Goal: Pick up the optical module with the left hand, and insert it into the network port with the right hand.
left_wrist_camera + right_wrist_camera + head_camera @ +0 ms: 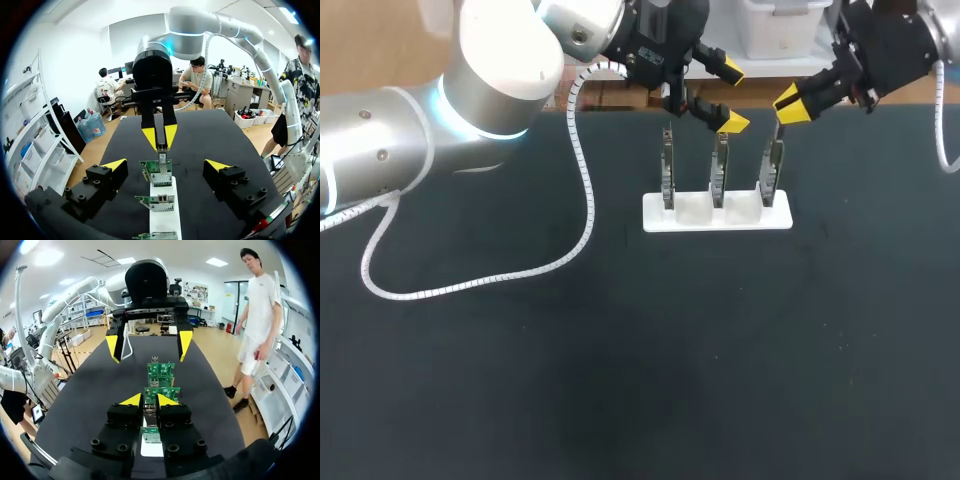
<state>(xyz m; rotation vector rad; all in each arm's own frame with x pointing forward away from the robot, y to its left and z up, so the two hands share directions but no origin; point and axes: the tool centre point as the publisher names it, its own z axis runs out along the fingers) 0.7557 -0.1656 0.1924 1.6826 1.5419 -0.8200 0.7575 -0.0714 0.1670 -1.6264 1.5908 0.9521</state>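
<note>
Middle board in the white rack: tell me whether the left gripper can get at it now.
Probably yes: the left gripper hangs open just above the middle board, nothing between; the right gripper, shut on the optical module, is over the end board.

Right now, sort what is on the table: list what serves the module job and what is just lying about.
Job: optical module, right gripper shut on it, left gripper open, right-end board under the module, middle board, left-end board, white holder.
Lying about: nothing.
</note>
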